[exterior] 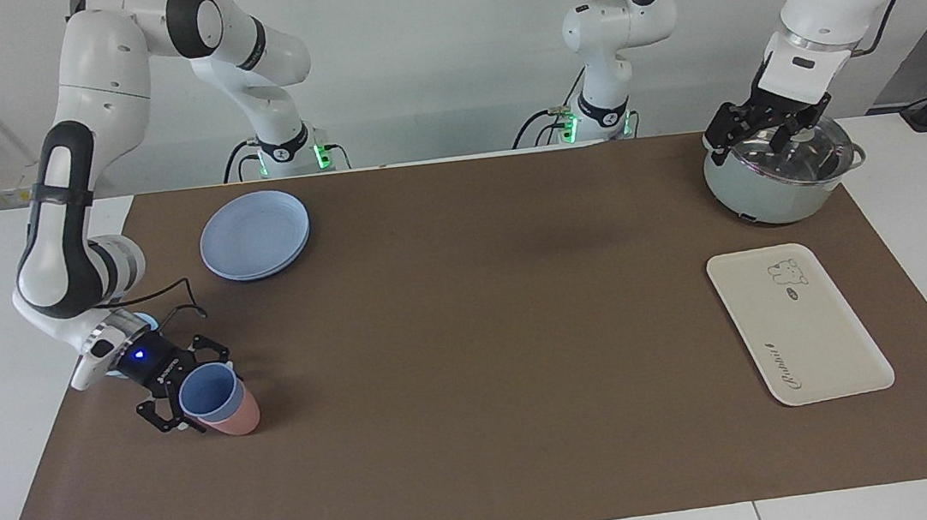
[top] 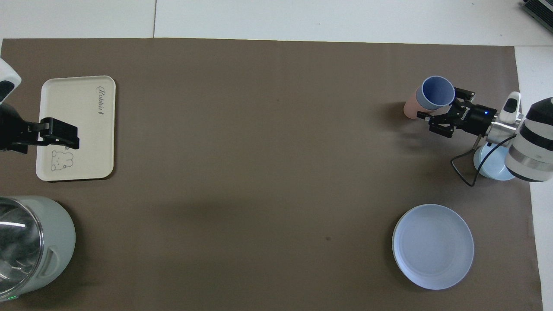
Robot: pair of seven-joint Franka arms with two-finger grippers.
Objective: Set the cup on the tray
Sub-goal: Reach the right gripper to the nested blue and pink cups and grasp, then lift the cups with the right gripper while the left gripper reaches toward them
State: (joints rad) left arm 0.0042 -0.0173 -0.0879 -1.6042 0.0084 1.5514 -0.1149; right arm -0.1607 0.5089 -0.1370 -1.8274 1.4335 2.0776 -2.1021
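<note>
The periwinkle-blue cup [exterior: 208,391] [top: 437,91] stands upright, nested in a salmon-pink tumbler [exterior: 239,419] [top: 409,106], on the brown mat toward the right arm's end. My right gripper [exterior: 188,388] [top: 445,108] is low and level at the cup, closed on it, with one finger on each side of its upper part. The cream-white tray [exterior: 817,343] [top: 77,108] lies flat toward the left arm's end, with nothing on it. My left gripper [exterior: 769,135] [top: 58,134] waits open in the air near the tray.
A round blue plate [exterior: 254,235] [top: 433,246] lies nearer to the robots than the cups. A light-blue bowl [top: 492,166] sits under the right wrist. A pale green pot with a glass lid [exterior: 782,175] [top: 30,242] stands nearer to the robots than the tray.
</note>
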